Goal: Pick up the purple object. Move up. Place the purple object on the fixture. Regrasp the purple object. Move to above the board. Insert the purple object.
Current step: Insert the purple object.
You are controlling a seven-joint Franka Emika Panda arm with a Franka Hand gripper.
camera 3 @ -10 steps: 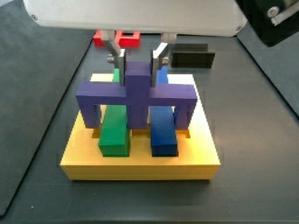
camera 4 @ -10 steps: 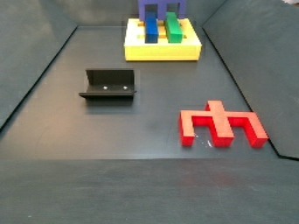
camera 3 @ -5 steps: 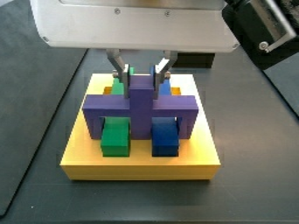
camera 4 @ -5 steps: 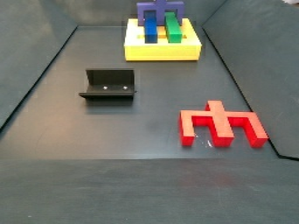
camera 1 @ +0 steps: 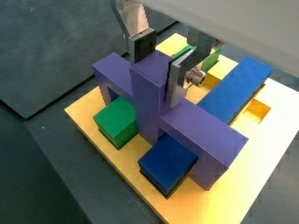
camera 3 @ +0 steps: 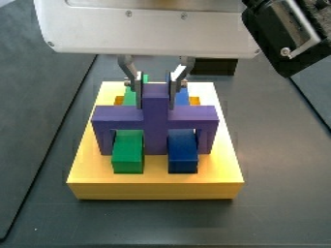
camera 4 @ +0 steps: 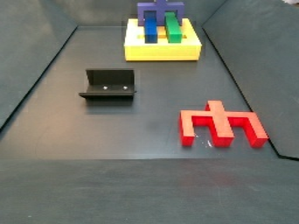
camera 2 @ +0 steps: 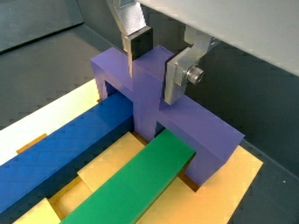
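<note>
Unmoved since — gripper [camera 1: 162, 59] clasps blocky purple object [camera 1: 158, 101].

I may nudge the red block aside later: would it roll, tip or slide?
The red block lies flat on the floor, low and wide, so it will probably slide, not roll or tip. It looks rigid. The gripper is away at the board.

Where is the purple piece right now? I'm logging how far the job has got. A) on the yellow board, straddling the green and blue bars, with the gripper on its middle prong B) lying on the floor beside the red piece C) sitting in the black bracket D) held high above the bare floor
A: in a side view the purple piece stands on the yellow board over the green bar and blue bar, the gripper closed on its middle prong.
</note>
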